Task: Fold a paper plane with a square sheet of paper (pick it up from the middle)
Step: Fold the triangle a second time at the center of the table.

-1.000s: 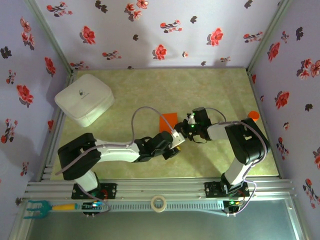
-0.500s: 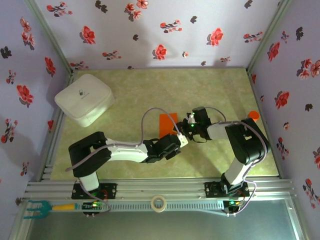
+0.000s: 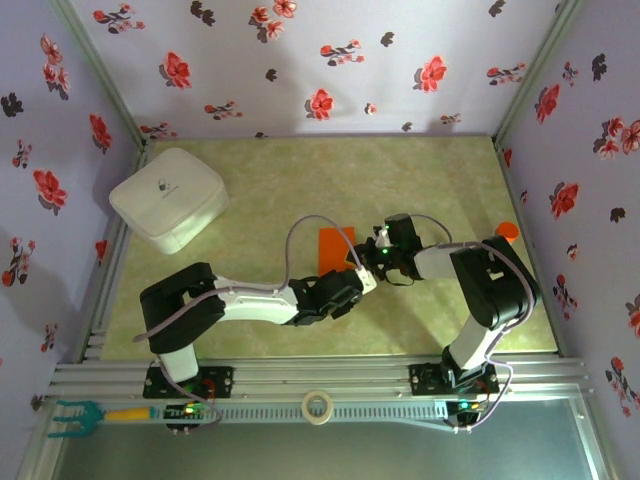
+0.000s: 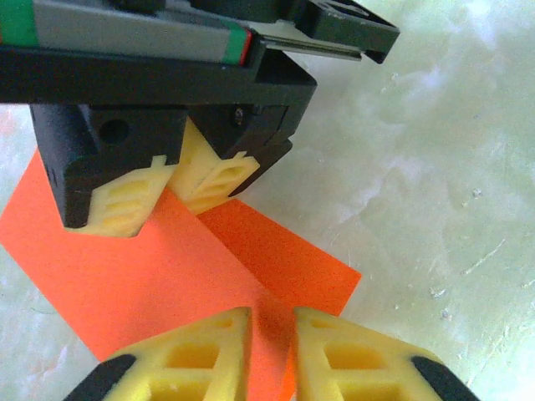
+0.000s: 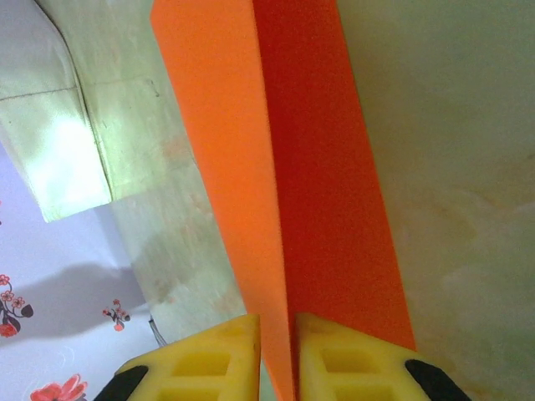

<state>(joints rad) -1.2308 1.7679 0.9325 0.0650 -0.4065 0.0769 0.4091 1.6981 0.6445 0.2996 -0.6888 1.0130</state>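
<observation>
Orange paper takes its first crease at mid-table: the square sheet of paper (image 3: 335, 244) stands doubled along a raised centre ridge on the pale green table (image 3: 270, 180), just ahead of the two arms, one flap sloping away in the light and the other in shadow.

The left gripper (image 4: 272, 338) is drawn in to a narrow slit with the near end of that ridge running up between its yellow fingers (image 4: 209, 355), so it appears to have hold of the paper. The right gripper (image 5: 276, 347) is pinched down to a sliver close beside the left one, with the fold line entering between its pads. The two grippers sit along the crease, close together but apart. Whether the flaps' outer edges rest on the table or hang just above it cannot be told.

Judged from this, the work is at the opening centre fold, early in the task, with no corner flaps or pointed nose yet formed. The next move probably calls for sharpening the ridge with both pinches kept in line. An uneven pull could skew the crease or tear so thin a sheet. After that it would be opened flat for the nose folds.
</observation>
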